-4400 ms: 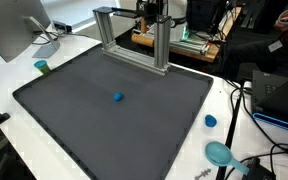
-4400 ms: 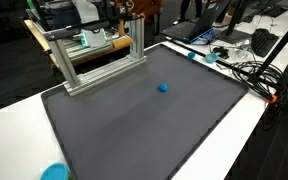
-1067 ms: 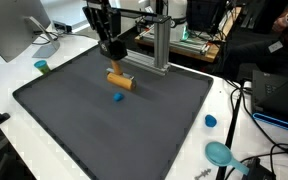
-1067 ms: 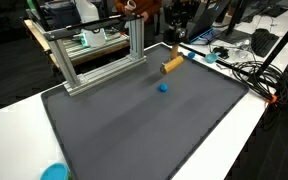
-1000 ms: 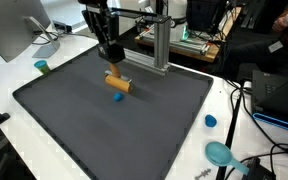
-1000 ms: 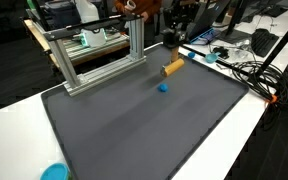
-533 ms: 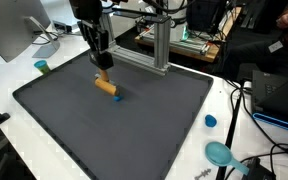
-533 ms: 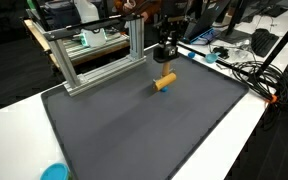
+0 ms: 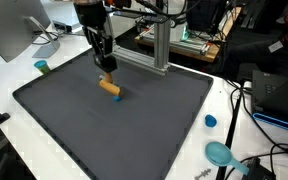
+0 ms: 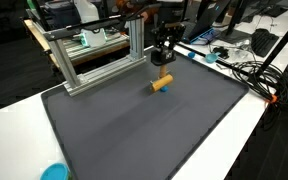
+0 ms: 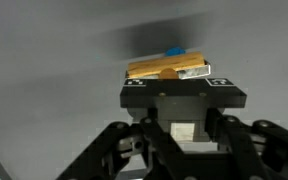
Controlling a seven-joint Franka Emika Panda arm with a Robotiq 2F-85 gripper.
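- One wooden cylinder (image 9: 110, 89) (image 9: 106, 78) sits below the gripper, down near the dark mat; the jaws are clenched on an upright wooden stem joined to its middle. Whether it touches the mat cannot be told.
- Its long axis lies roughly level. In an exterior view it slants from upper left to lower right, and in the wrist view it runs crosswise to the jaws.
- Only a sliver of a blue object (image 11: 174, 52) peeks out behind the cylinder in the wrist view, and its shape is unclear.
- Both fingertips are mostly covered by the gripper's own body there.
- Beyond the gripper, a metal frame (image 9: 134, 40) stands at the mat's far edge.
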